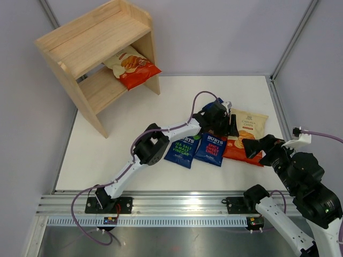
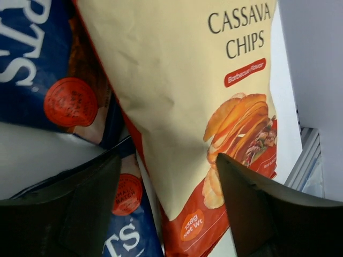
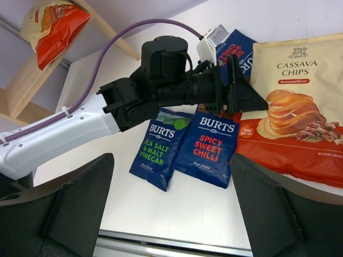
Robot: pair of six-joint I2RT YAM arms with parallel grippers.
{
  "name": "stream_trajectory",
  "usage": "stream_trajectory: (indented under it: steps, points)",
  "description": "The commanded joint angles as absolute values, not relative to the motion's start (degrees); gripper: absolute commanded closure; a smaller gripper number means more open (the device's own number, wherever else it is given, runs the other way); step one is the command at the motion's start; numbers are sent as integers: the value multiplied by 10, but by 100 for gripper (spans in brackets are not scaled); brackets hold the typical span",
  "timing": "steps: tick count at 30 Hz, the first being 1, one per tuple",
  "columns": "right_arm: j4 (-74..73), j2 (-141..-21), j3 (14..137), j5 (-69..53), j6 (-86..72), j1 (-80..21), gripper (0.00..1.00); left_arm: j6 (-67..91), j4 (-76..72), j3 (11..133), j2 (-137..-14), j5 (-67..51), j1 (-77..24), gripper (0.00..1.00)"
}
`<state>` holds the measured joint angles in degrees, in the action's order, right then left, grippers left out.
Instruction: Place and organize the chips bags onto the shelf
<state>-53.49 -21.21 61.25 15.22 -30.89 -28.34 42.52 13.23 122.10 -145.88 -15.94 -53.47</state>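
Note:
A cream-and-red Cassava Chips bag (image 1: 252, 126) (image 2: 177, 80) (image 3: 300, 107) lies flat at the table's right. My left gripper (image 1: 233, 126) (image 2: 167, 160) is open, its jaws astride that bag's left edge. Two blue Burts bags, sea salt (image 1: 181, 151) (image 3: 161, 147) and spicy sweet chilli (image 1: 210, 148) (image 3: 210, 144), lie side by side just left of it. A third Burts bag (image 3: 241, 48) (image 2: 27, 59) lies behind the left gripper. My right gripper (image 1: 261, 145) (image 3: 171, 158) hovers open and empty over the cassava bag's near right side. The wooden shelf (image 1: 91, 37) stands far left with another Cassava bag (image 1: 133, 67) on its lower tier.
An aluminium rail (image 1: 161, 206) runs along the table's near edge. Grey walls close in the left, back and right sides. The left arm (image 1: 161, 139) stretches diagonally across the table's middle, with its purple cable (image 1: 195, 101) looping above it.

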Motion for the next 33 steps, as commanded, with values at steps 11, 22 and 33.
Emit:
stream_trajectory:
  steps: [11,22,33]
  points:
    - [-512,-213,614,124,-309,-284,3,485,-63,1167,-1440,-233,-541,91]
    - [-493,-206,603,169,-302,-284,1,497,-338,881,-1189,-186,-534,100]
    - [-381,-149,541,125,-277,-284,0,549,-507,652,-990,-90,-500,100]
